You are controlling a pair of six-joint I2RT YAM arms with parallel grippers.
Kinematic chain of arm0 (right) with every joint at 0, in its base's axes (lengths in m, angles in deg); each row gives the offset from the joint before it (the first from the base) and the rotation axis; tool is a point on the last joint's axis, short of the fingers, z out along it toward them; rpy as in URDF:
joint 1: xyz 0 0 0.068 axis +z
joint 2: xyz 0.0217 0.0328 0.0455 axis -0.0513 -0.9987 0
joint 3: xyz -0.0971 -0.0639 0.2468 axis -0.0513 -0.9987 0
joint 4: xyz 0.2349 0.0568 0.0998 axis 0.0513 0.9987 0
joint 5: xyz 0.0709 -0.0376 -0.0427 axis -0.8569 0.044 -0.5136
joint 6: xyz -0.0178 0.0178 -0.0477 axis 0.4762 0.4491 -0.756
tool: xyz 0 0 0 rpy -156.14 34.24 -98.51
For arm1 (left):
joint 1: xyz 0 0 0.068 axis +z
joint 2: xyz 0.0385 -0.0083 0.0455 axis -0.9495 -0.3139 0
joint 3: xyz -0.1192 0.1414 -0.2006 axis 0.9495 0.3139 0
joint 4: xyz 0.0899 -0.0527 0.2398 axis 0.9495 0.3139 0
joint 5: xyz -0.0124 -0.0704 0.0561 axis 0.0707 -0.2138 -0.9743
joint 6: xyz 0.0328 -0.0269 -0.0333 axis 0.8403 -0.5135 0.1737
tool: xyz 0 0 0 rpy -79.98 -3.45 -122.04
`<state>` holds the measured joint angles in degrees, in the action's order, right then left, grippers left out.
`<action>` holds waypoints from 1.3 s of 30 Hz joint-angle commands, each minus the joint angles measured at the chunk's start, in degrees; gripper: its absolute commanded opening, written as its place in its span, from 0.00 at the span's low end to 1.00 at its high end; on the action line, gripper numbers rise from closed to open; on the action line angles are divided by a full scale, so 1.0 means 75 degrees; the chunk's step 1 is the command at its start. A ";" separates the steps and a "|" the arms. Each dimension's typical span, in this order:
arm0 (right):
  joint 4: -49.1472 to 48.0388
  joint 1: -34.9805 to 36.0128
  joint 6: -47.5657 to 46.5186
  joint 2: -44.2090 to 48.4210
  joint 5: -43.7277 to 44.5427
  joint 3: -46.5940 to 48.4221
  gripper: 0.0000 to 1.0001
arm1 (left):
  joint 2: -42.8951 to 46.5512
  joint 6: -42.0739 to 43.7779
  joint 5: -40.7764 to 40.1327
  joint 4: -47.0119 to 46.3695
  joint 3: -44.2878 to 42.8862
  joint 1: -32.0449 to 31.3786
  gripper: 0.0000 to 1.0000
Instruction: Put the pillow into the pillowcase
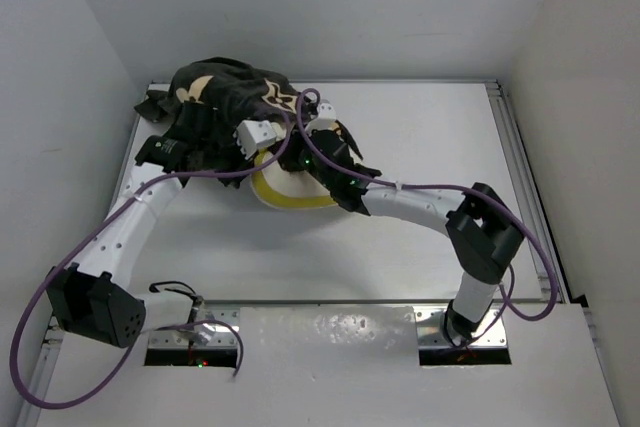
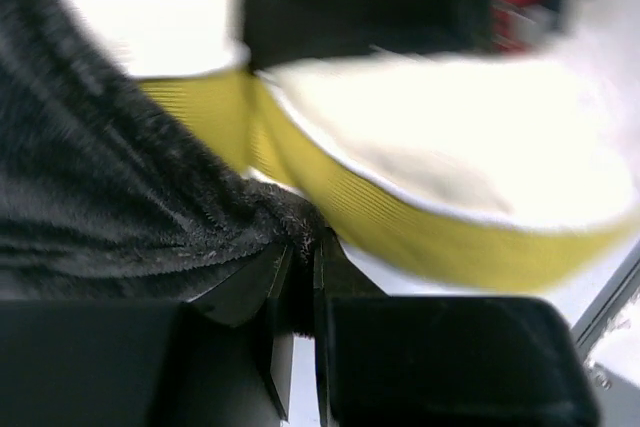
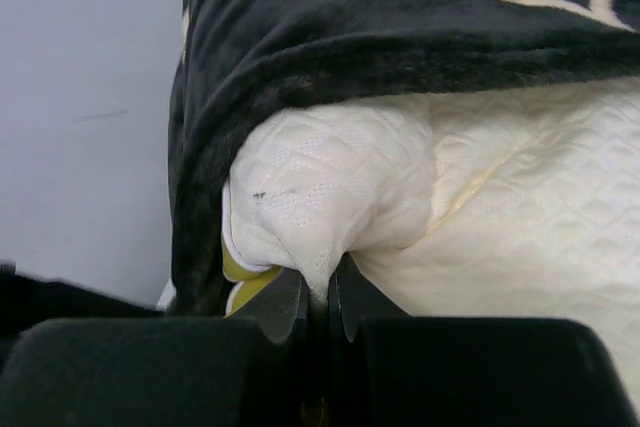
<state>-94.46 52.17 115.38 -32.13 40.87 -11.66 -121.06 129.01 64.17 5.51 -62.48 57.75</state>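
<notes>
The black flowered pillowcase [image 1: 225, 97] lies bunched at the table's back left, covering most of the cream pillow [image 1: 285, 192], whose yellow-edged end sticks out toward the front. My left gripper [image 1: 200, 142] is shut on the pillowcase's black plush edge [image 2: 150, 207], beside the pillow's yellow band [image 2: 400, 227]. My right gripper [image 1: 318, 152] is shut on a pinched fold of the pillow [image 3: 330, 197], just under the pillowcase's open hem [image 3: 400, 37].
White walls close in the table [image 1: 420, 137] at the back and both sides. A metal rail [image 1: 520, 177] runs along the right edge. Purple cables [image 1: 420, 187] trail along both arms.
</notes>
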 commanded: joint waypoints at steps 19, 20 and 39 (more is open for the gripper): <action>-0.1807 0.0408 0.0690 0.0350 -0.0300 -0.2228 0.81 | 0.0408 0.2715 0.3455 0.2995 -0.0055 -0.0261 0.62; -0.1494 0.0420 0.0514 0.0572 -0.0338 -0.2486 0.93 | 0.0362 0.2728 0.3455 0.3031 -0.0185 -0.0226 0.66; 0.2869 -0.3246 -0.0330 0.3788 -0.0756 -0.3335 0.96 | -0.5614 -0.2627 -0.5602 -0.3345 -0.4146 -0.1808 0.63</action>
<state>-75.00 30.40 116.23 -0.98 43.49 -39.72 -161.12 113.67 35.27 -14.62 -87.31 43.26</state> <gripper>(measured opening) 0.954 0.631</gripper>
